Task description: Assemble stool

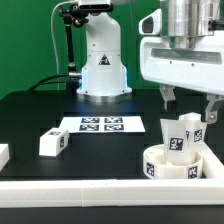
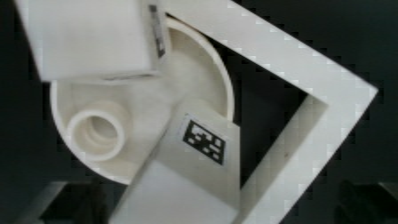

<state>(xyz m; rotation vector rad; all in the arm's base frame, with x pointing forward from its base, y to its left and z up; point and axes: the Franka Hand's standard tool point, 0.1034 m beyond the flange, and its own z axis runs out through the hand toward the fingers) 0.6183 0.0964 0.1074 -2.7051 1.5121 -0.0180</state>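
Note:
The round white seat (image 1: 168,162) lies in the front corner at the exterior view's right, against the white rails. Two white legs stand on it: one with a tag facing the camera (image 1: 177,137), and one just behind it (image 1: 198,128). My gripper (image 1: 190,104) hangs right above these legs with its fingers spread wide, holding nothing. In the wrist view the seat (image 2: 125,110) shows an empty round socket (image 2: 93,130), the tagged leg (image 2: 199,150) and the other leg (image 2: 98,40). A third leg (image 1: 52,143) lies loose on the table at the exterior view's left.
The marker board (image 1: 100,124) lies in the table's middle before the robot base (image 1: 102,65). White border rails run along the front (image 1: 90,190) and meet in a corner beside the seat (image 2: 320,95). A white block (image 1: 3,154) shows at the left edge.

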